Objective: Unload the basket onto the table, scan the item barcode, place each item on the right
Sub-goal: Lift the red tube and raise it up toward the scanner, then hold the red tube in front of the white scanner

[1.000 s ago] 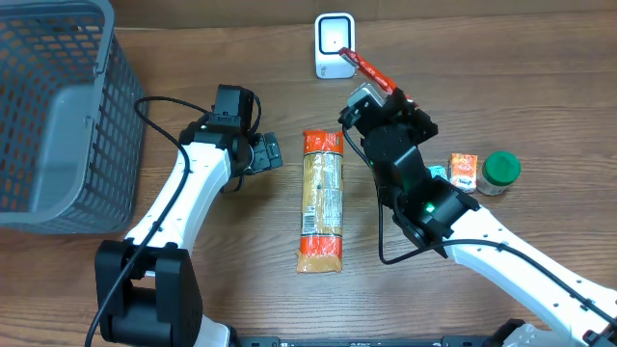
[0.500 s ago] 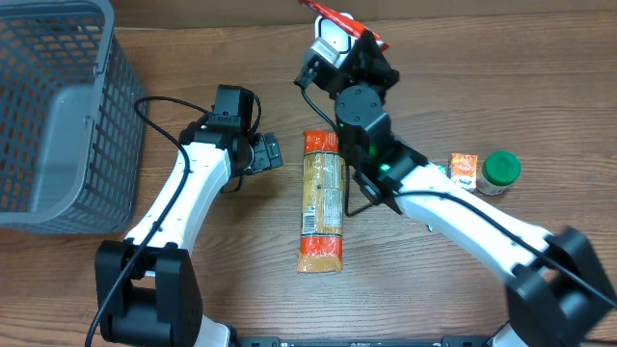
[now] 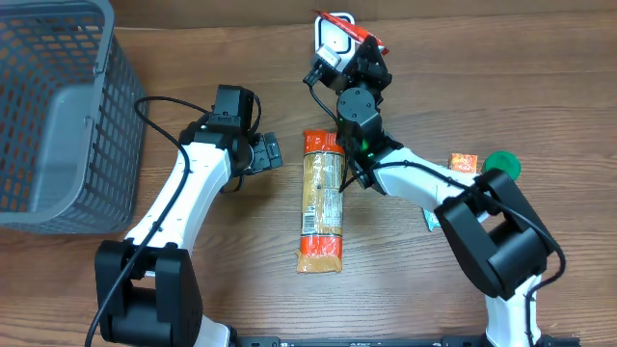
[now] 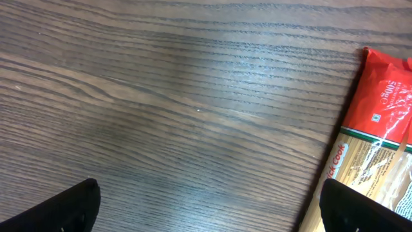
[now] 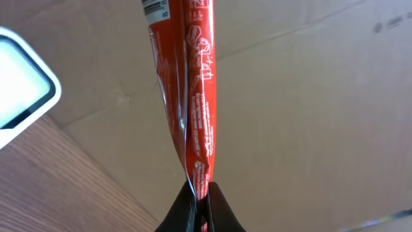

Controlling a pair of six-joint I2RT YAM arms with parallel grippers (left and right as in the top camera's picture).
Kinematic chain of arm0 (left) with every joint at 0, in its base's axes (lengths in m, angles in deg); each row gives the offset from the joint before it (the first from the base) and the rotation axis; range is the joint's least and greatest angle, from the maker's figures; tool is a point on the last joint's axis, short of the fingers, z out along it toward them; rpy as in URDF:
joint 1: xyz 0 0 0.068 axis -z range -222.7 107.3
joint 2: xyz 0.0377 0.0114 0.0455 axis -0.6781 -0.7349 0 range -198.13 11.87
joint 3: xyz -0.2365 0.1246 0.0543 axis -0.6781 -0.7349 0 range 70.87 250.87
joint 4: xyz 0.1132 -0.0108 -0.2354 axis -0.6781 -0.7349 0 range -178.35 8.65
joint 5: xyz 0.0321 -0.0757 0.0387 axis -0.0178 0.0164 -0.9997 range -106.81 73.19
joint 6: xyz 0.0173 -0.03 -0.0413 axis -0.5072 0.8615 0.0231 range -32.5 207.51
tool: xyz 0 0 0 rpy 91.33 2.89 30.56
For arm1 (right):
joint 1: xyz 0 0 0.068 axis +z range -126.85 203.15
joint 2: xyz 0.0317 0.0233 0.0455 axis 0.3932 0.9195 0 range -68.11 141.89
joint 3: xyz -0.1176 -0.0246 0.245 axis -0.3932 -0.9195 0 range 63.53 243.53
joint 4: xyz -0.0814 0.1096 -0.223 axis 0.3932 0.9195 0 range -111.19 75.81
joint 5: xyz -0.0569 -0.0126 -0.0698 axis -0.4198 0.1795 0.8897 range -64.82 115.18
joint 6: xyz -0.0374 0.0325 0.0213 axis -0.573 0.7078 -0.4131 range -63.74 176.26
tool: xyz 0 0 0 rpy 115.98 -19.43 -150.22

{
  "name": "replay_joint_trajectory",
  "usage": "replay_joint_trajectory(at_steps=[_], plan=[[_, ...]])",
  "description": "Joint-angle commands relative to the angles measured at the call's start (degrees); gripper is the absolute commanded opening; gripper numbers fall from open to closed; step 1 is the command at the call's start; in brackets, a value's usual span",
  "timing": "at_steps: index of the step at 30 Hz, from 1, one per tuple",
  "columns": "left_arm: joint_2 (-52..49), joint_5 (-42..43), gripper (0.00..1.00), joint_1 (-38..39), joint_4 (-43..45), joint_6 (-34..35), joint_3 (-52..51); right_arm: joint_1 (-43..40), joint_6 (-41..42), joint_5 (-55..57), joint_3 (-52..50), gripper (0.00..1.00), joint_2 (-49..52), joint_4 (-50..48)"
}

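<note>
The item is a thin red packet [image 3: 347, 26], seen edge-on in the right wrist view as a red packet [image 5: 193, 84] rising from my right gripper [image 5: 199, 193], which is shut on its lower end. In the overhead view my right gripper [image 3: 361, 50] holds the packet just over the white scanner [image 3: 333, 43] at the table's far edge. The scanner [image 5: 22, 87] shows at the left of the right wrist view, its pale window beside the packet. My left gripper [image 3: 266, 154] is open over bare wood, its fingertips [image 4: 72, 205] wide apart and nothing between them.
A long pasta packet [image 3: 322, 198] lies mid-table, and the same pasta packet [image 4: 373, 148] sits just right of my left gripper. A grey mesh basket [image 3: 58, 106] fills the far left. A small orange carton [image 3: 464, 162] and a green-lidded jar [image 3: 501, 166] stand at the right.
My right arm has swung the red packet left and toward the table's far edge, from beside the scanner to over its top. The left arm has not moved.
</note>
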Motion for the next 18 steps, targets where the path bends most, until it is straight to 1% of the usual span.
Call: replay_joint_trajectory(at_steps=[1, 6, 11, 16, 18], plan=[[0.7, 0.1, 1.0, 0.1, 0.0, 0.2, 0.5, -1.4, 0.0, -3.1, 1.0, 0.03, 2.5, -0.8], [0.7, 0.1, 1.0, 0.1, 0.0, 0.2, 0.5, -2.7, 0.1, -6.6, 1.0, 0.03, 4.8, -0.8], [0.7, 0.1, 1.0, 0.1, 0.1, 0.2, 0.5, -3.4, 0.1, -9.4, 1.0, 0.04, 5.0, -0.8], [0.7, 0.1, 1.0, 0.1, 0.0, 0.2, 0.5, -3.6, -4.5, -9.4, 3.6, 0.03, 5.0, -0.8], [0.7, 0.1, 1.0, 0.1, 0.0, 0.2, 0.5, -3.6, -4.5, -8.7, 5.2, 0.03, 5.0, -0.8]])
